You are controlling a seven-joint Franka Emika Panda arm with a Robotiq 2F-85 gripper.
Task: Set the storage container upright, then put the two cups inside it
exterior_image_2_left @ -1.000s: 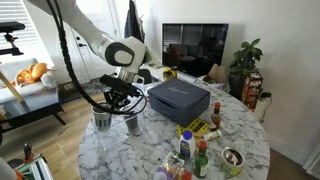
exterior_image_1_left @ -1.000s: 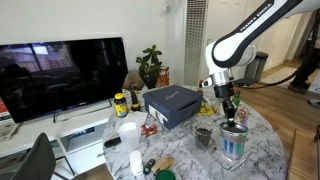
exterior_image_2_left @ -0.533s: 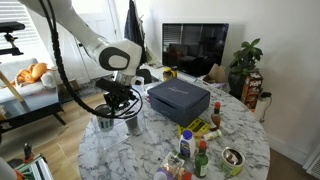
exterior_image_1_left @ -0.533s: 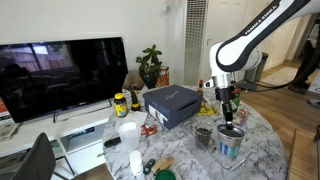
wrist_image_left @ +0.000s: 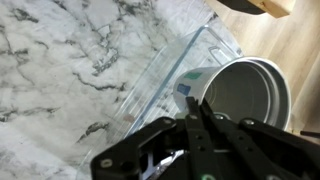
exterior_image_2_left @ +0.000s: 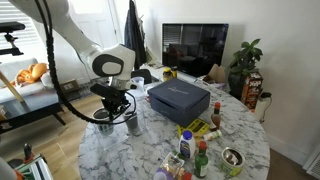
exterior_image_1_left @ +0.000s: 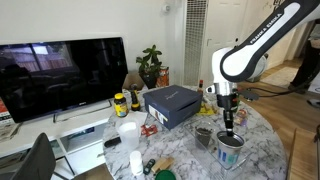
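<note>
On the tabletop [wrist_image_left: 50,60], left to right: the dark cup [exterior_image_1_left: 203,135], likely light and rigid, I would pinch by one rim wall; my narrow gripper [exterior_image_1_left: 228,123] pinches the rim wall of the slick, thin tin [exterior_image_1_left: 231,150], seemingly inside the clear container [wrist_image_left: 165,75].

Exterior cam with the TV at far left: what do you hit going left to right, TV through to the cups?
TV → yellow-lidded jar → blue-grey box → small dark cup → metal cup
</note>
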